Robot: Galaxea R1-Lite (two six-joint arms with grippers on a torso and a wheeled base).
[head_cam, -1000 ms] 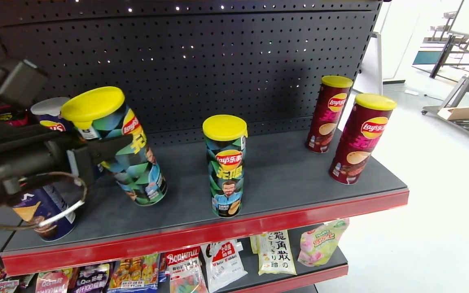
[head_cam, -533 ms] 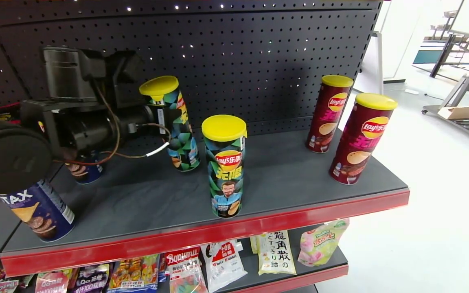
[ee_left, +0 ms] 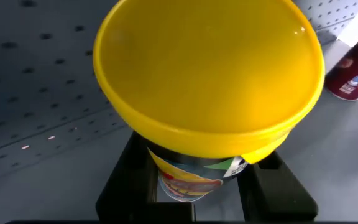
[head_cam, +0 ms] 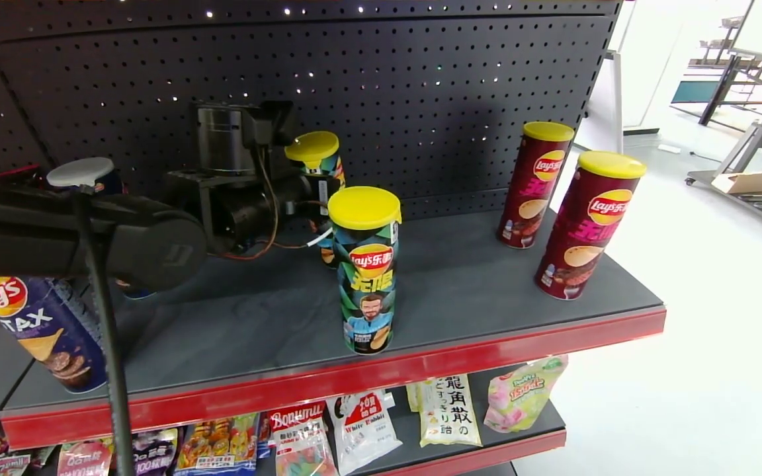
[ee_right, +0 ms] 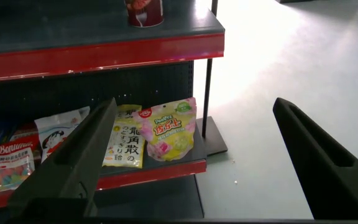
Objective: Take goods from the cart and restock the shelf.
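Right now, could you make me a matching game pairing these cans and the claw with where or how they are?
1 rear green can
2 front green can
3 front blue can
4 right claw

A open
B shelf front, middle
C held by left claw
D shelf front, far left

Pairs: 1-C, 2-B, 3-D, 4-A

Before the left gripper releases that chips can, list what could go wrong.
1. The held chips can sits in the left gripper with its base hidden behind the front chips can; released unseated, it may topple.
2. Withdrawing, the gripper could clip that front can, which stands near the front edge of the shelf.
3. The arm runs close by the blue chips can.
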